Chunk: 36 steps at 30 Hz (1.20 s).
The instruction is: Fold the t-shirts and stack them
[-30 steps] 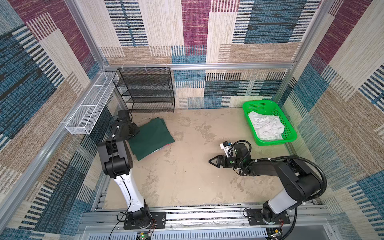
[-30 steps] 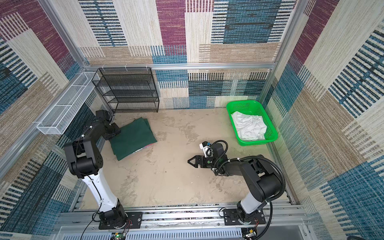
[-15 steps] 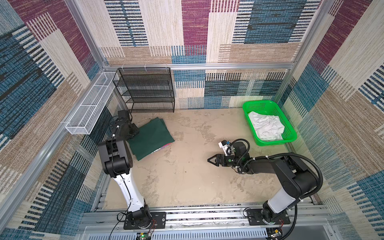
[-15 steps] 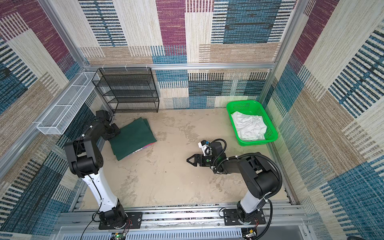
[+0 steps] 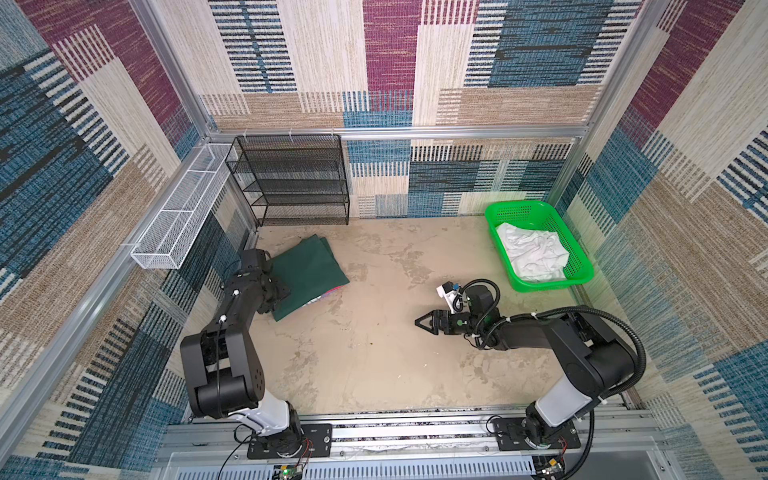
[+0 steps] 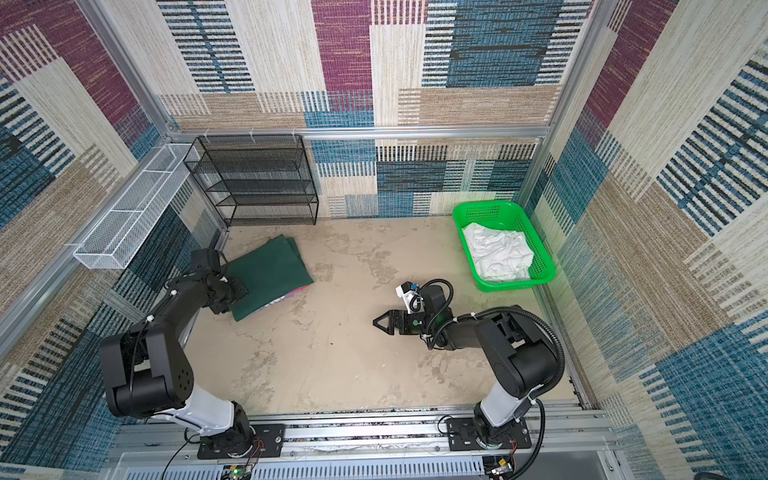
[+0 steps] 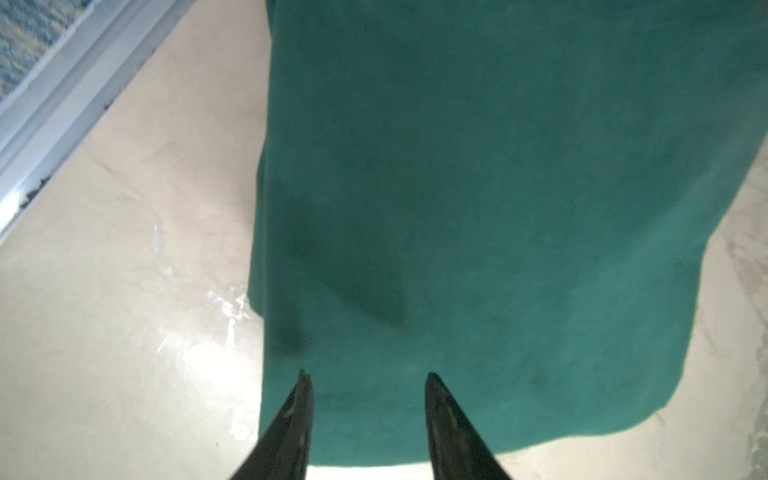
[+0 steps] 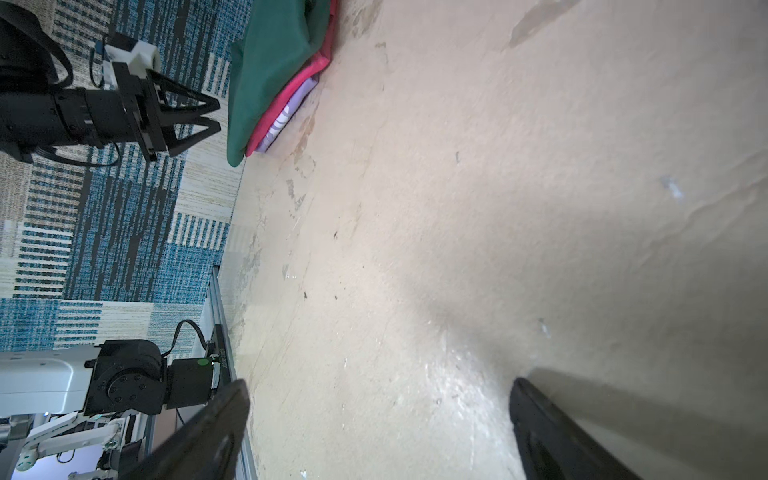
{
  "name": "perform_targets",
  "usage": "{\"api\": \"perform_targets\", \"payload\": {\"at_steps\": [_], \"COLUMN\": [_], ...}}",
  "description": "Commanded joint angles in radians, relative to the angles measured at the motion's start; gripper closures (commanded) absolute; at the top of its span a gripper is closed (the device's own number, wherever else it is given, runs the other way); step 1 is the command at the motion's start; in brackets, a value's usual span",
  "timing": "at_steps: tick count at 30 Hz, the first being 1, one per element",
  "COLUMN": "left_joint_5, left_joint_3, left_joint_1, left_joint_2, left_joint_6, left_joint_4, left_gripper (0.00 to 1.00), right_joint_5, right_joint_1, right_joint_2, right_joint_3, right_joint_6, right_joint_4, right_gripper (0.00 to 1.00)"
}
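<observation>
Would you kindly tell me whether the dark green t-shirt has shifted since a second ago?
No. The dark green t-shirt lies where it lay, its far corner just as close to the foot of the black wire rack.

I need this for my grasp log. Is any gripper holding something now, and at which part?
Nothing is held. The left gripper is open at the edge of the dark green t-shirt; the right gripper is open over the bare table.
</observation>
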Motion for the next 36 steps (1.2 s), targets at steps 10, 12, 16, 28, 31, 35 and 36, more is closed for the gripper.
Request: {"api": "perform_targets", "payload": {"at_steps": [10,12,16,28,31,35,36], "left_joint_5": [0.022,0.051,0.116,0.284,0.28,0.269,0.259], "left_joint_3": [-0.016,0.01,0.124,0.552,0.659,0.748,0.759], "left_joint_1": [-0.001,-0.009,-0.063,-0.136,-0.145,-0.15,-0.151], "left_joint_2": [0.011,-0.041,-0.047,0.431,0.54,0.644,0.663], "left_joint_6": [-0.017,-0.012,0.019,-0.015,-0.019,-0.045,-0.05], "left_joint_4": [0.014,0.022,0.066,0.274,0.265,0.234,0.226], "left_gripper": [0.55,0.57,0.58,0.64,0.65,0.66,0.66], "right_joint_5": [0.011,0.007,0.001,0.039,0.06,0.057,0.056], "right_joint_1": [0.003,0.003,0.003,0.039,0.061,0.075,0.077], "right_joint_2": [-0.049,-0.039,-0.015,-0.021,-0.029,-0.029,-0.026], "right_joint_3": [-0.059,-0.054,-0.025,0.195,0.254,0.29,0.291], "right_joint_6": [0.002,-0.002,-0.005,-0.002,-0.002,-0.001,0.002], "right_joint_4": [-0.003,-0.007,-0.012,-0.076,-0.073,-0.062,-0.059], "right_gripper": [0.01,0.01,0.01,0.01,0.01,0.01,0.01]}}
